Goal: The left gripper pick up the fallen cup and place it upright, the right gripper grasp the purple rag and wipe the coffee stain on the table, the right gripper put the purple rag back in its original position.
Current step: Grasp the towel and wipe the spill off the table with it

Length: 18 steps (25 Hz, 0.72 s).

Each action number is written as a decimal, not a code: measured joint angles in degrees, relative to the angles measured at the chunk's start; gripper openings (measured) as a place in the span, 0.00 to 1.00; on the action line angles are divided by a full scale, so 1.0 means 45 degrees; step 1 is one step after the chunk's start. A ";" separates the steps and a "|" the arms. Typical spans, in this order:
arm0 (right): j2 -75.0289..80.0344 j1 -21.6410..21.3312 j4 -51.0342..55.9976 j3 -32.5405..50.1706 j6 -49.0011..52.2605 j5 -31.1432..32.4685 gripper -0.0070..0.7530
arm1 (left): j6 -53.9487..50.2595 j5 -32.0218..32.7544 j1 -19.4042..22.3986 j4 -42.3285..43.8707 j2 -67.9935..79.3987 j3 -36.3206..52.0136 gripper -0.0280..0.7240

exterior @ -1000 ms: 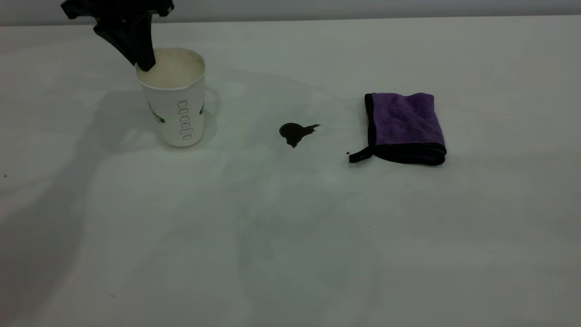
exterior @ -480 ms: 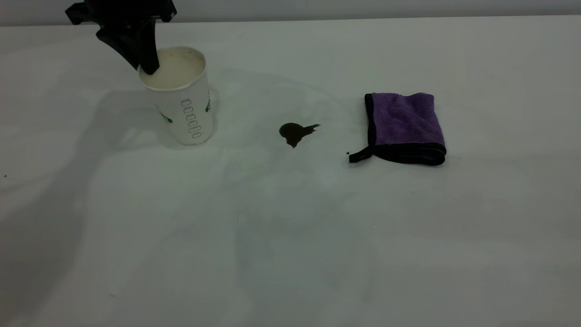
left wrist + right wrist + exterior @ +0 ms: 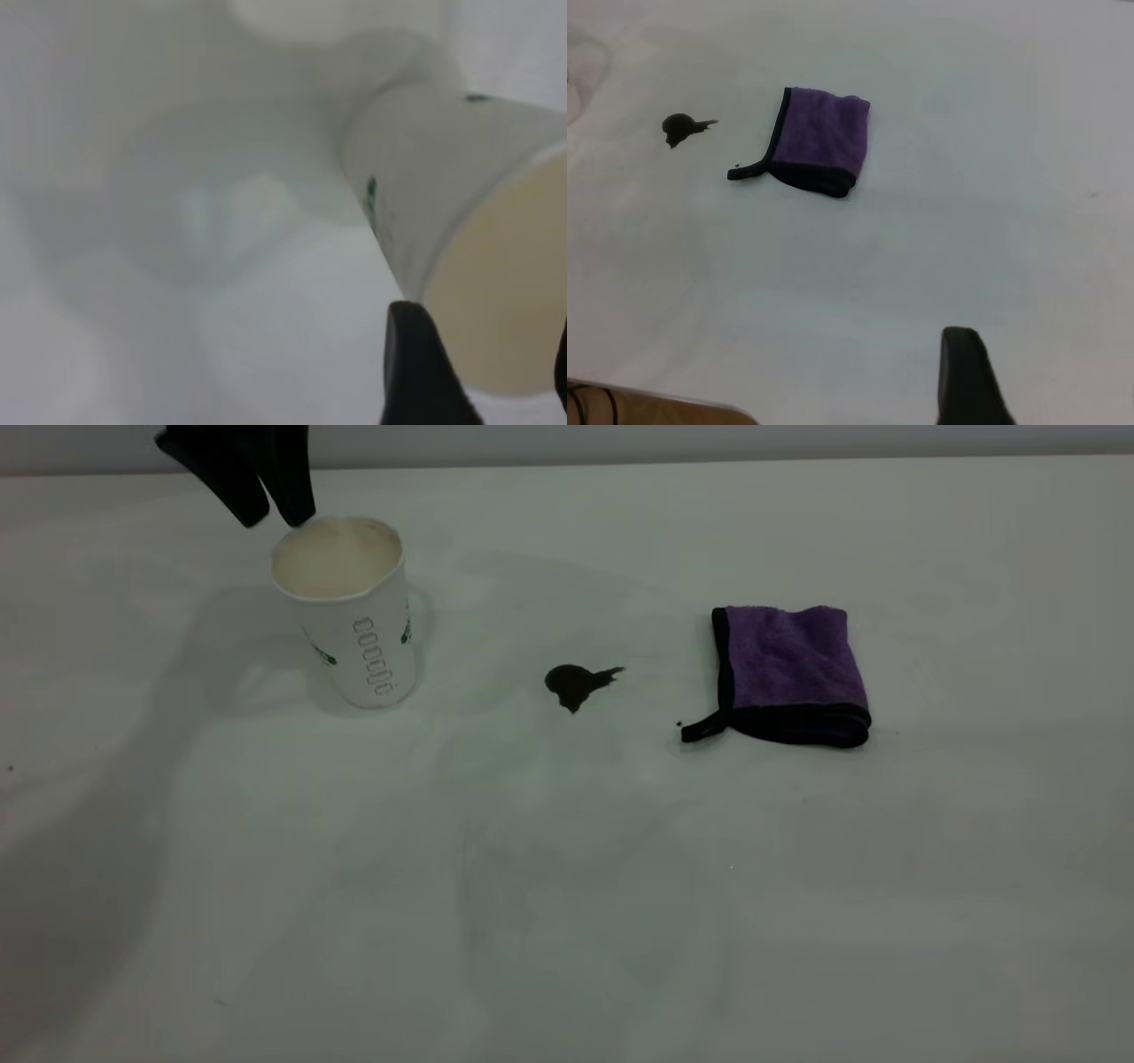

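Note:
The cup [image 3: 347, 615] stands upright on the table [image 3: 567, 886] at the far left, its cream inside showing. My left gripper [image 3: 272, 514] is open just above and behind the cup's rim, clear of it. In the left wrist view the cup [image 3: 425, 168] lies just beyond the gripper [image 3: 485, 320], one finger [image 3: 415, 372] beside the rim. The coffee stain [image 3: 576, 682] lies mid-table, the purple rag [image 3: 790, 673] folded flat to its right. My right gripper [image 3: 1045, 350] is out of the exterior view, open and high, well away from the rag [image 3: 821, 142] and the stain [image 3: 679, 128].
A tiny dark speck [image 3: 679, 724] lies by the rag's black loop tab [image 3: 702, 729]. The table's far edge [image 3: 620, 462] meets a grey wall. A brown table edge [image 3: 647, 407] shows in the right wrist view.
The left gripper set the cup down slightly to the right, let go of its rim and rose clear. The cup stays upright. Stain and rag have not moved.

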 joint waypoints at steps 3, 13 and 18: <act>0.0000 0.0000 0.0000 0.0000 0.0000 0.0000 0.64 | -0.0017 0.0000 0.0000 0.0000 -0.0041 -0.0999 0.63; 0.0000 0.0000 0.0000 0.0000 0.0000 0.0000 0.64 | -0.0652 0.0000 -0.0767 -0.0023 -0.3779 -0.1568 0.63; 0.0000 0.0000 0.0000 0.0000 0.0000 0.0000 0.64 | -0.0872 0.0000 -0.1583 0.0134 -0.7355 -0.0042 0.63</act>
